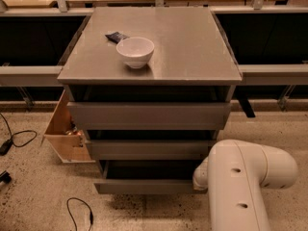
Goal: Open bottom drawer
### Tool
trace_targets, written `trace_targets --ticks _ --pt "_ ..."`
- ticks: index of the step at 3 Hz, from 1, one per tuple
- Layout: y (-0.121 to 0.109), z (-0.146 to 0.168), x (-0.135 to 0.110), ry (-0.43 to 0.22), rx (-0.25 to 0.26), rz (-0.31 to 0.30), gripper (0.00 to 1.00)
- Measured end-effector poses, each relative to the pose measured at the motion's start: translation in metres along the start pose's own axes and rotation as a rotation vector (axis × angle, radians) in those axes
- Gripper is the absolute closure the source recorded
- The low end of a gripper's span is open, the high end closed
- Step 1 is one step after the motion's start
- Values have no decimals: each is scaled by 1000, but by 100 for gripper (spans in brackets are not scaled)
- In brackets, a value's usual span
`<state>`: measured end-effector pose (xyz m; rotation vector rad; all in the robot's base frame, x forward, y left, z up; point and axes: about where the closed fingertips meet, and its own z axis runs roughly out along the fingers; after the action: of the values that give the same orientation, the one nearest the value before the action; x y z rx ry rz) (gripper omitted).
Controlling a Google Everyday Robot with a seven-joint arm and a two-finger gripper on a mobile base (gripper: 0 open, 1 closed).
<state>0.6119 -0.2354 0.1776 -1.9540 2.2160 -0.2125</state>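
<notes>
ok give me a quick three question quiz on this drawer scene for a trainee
1. True or false: the white round bowl stands on the grey cabinet top.
2. What sits at the cabinet's left side, as the camera sees it? A) light wooden box B) red bucket C) blue chair
3. Short answer: where is the tool?
Key: 1 true. 2 A. 3 hidden behind the white robot arm, by the right end of the slim grey bottom drawer.
</notes>
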Motion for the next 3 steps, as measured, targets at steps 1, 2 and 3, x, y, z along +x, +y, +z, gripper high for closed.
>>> trace_targets --ticks 1,2,3 --pt "-1 -6 0 0 0 0 100" --pt "9 -15 12 15 -25 11 100" --pt "20 -20 17 20 -46 22 100"
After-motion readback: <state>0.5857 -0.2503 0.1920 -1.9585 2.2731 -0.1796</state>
